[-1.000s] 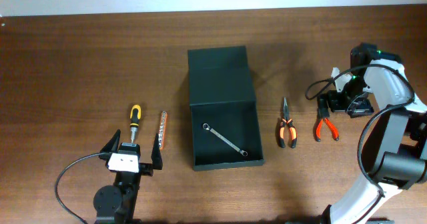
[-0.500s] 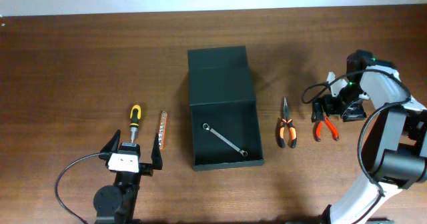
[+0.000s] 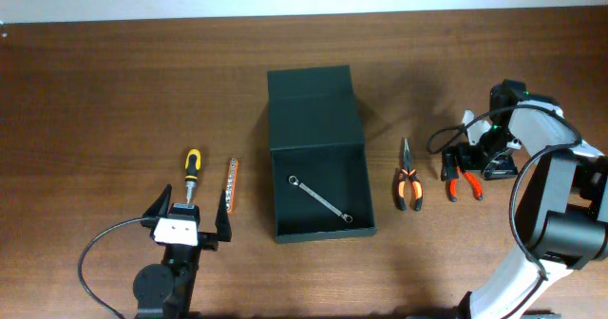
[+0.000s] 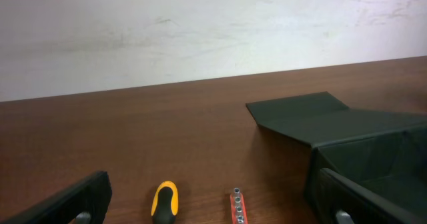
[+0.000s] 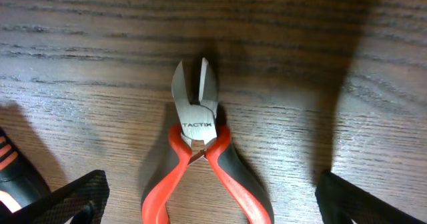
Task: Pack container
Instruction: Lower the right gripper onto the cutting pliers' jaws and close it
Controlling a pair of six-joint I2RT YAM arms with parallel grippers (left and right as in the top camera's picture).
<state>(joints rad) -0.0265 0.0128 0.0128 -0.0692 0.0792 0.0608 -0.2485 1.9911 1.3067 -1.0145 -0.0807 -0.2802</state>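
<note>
Brown wood-grain table (image 3: 95,91) meets a scuffed white wall (image 4: 200,31) (both arms' jaws spread).

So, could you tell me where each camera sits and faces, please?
Overhead: above the table, looking straight down; left arm, right arm, container show.
Left wrist: low, facing the far wall; left gripper fingers at bottom corners.
Right wrist: looking down at the red cutters; right gripper fingers at bottom corners.
Shared: overhead and right wrist both show the cutters.
</note>
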